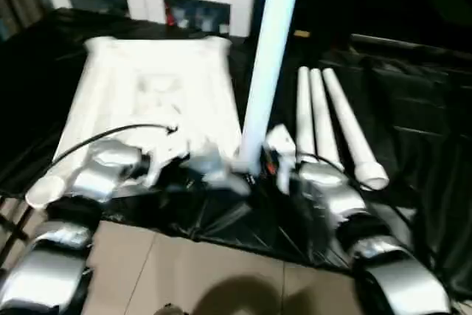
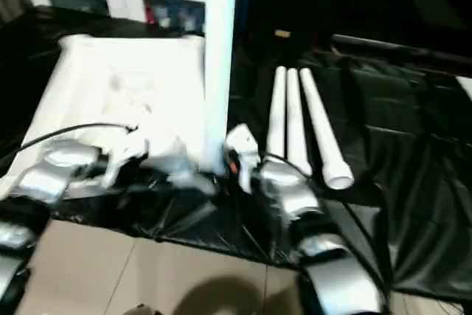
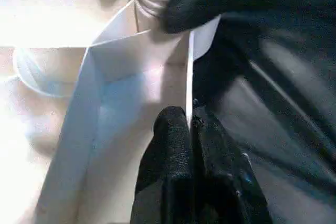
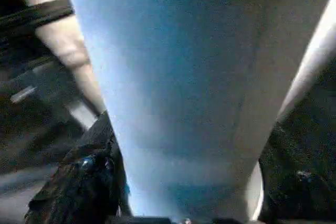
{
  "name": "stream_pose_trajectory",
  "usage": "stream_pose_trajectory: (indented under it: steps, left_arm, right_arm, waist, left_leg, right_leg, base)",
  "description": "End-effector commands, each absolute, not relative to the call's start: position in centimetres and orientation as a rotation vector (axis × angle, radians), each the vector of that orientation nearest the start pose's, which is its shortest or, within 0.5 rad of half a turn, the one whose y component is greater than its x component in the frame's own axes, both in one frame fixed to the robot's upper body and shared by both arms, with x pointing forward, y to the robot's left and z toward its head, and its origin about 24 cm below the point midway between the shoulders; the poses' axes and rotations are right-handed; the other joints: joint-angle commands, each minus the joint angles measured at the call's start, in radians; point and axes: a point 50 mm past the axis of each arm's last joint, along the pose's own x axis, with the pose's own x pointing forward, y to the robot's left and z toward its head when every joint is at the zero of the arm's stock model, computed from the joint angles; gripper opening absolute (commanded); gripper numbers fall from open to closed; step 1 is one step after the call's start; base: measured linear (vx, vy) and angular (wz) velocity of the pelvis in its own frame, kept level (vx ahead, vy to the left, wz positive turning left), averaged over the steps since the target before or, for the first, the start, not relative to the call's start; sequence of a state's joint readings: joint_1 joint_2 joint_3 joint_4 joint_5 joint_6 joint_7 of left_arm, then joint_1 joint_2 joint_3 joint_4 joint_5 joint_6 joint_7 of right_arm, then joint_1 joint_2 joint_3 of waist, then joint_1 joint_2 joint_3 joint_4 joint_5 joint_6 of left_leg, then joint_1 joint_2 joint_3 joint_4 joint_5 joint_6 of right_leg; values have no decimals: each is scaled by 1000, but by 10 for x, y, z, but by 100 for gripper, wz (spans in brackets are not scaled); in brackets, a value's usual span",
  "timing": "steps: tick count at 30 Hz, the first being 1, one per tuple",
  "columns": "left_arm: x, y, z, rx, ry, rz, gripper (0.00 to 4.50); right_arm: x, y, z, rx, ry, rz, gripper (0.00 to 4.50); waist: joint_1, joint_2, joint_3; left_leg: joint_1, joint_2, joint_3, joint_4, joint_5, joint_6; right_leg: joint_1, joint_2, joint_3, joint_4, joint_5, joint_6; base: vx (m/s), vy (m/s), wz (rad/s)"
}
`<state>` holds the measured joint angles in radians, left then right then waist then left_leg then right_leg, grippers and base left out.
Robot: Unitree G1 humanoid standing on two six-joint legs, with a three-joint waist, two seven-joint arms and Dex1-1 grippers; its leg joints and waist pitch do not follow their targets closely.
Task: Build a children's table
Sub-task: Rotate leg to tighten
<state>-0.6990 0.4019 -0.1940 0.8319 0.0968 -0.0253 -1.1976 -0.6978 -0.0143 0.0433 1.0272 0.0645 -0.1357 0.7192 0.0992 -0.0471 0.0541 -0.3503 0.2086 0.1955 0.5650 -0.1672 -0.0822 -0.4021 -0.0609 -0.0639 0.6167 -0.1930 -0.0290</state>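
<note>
Tabletop [image 1: 158, 94], frame centre-left: upright leg [image 1: 269, 57] between right gripper [image 4: 178, 203] jaws; left gripper [image 3: 191, 129] jaws clamped on rim; three legs [image 1: 328, 119] right.

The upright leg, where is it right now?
In the head views, the upright leg stands at the tabletop's near right corner, left of three legs lying flat.

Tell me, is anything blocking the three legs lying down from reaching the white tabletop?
Yes. The upright leg and the right gripper at its base stand between the three lying legs and the tabletop.
</note>
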Motion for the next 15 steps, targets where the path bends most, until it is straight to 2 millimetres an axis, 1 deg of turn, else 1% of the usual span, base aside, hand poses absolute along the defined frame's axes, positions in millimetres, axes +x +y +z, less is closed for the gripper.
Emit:
stream_pose_trajectory:
  steps: [1, 3, 4, 5, 7, 9, 10, 11, 12, 13, 14, 15]
  left_arm:
    - [344, 145, 54, 457, 444, -1147, 0]
    - [350, 133, 55, 442, 423, -1082, 0]
    - [353, 125, 56, 428, 406, -1060, 0]
    - [356, 112, 58, 408, 384, -1033, 0]
    - [356, 106, 58, 403, 375, -1030, 0]
    - [354, 103, 56, 410, 376, -1041, 0]
    - [353, 103, 55, 408, 376, -1045, 0]
    - [353, 105, 54, 406, 377, -1047, 0]
    - [353, 105, 53, 404, 378, -1046, 0]
    - [352, 107, 53, 408, 377, -1050, 0]
    - [350, 112, 52, 423, 377, -1062, 0]
    - [349, 115, 51, 435, 375, -1076, 0]
  right_arm:
    - [337, -49, 18, 28, 303, 814, 272]
    - [340, -44, 16, 11, 328, 697, 271]
    - [342, -39, 17, 15, 338, 643, 271]
    - [343, -29, 20, 31, 336, 591, 271]
    - [344, -24, 24, 16, 318, 589, 271]
    - [346, -19, 31, -10, 266, 614, 271]
    - [346, -19, 33, -10, 250, 622, 326]
    - [348, -19, 35, 2, 236, 629, 340]
    - [348, -19, 36, 9, 231, 631, 340]
    - [349, -20, 38, 11, 220, 634, 346]
    - [351, -24, 44, 11, 169, 642, 361]
    - [352, -27, 46, 7, 153, 650, 377]
  waist:
    - [1, 7, -55]
    - [-1, 8, -55]
    - [-2, 7, -55]
    - [0, 8, -57]
    - [1, 7, -58]
    - [5, 8, -61]
    - [5, 8, -62]
    - [5, 9, -62]
    - [6, 10, -62]
    - [5, 10, -61]
    - [6, 9, -61]
    - [7, 9, -61]
  left_leg:
    - [17, 32, -21, -67, -274, -27]
    - [17, 32, -21, -68, -265, -32]
    - [17, 30, -20, -67, -268, -31]
    - [17, 30, -18, -65, -263, -32]
    - [14, 29, -19, -65, -256, -28]
    - [7, 28, -17, -63, -224, -10]
    - [7, 28, -17, -62, -218, -6]
    - [6, 27, -16, -61, -214, 0]
    - [6, 28, -16, -61, -213, 3]
    - [6, 27, -15, -61, -217, 3]
    - [7, 28, -16, -62, -227, 6]
    - [6, 29, -17, -63, -231, 6]
  right_leg:
    - [35, -95, 56, -90, -358, -161]
    - [34, -93, 56, -89, -350, -156]
    - [34, -92, 56, -90, -351, -154]
    - [33, -93, 58, -89, -331, -155]
    - [36, -92, 56, -87, -314, -154]
    - [41, -90, 56, -80, -239, -158]
    - [42, -89, 55, -78, -223, -161]
    - [42, -89, 55, -77, -204, -165]
    - [43, -88, 55, -76, -197, -169]
    - [43, -88, 55, -76, -199, -170]
    - [42, -90, 55, -78, -215, -168]
    - [44, -91, 55, -80, -231, -163]
  base:
    - [0, 0, 0]
    - [0, 0, 0]
    - [0, 0, 0]
    - [0, 0, 0]
    - [0, 0, 0]
    - [0, 0, 0]
    - [0, 0, 0]
    - [0, 0, 0]
    - [0, 0, 0]
    - [0, 0, 0]
    - [0, 0, 0]
    - [0, 0, 0]
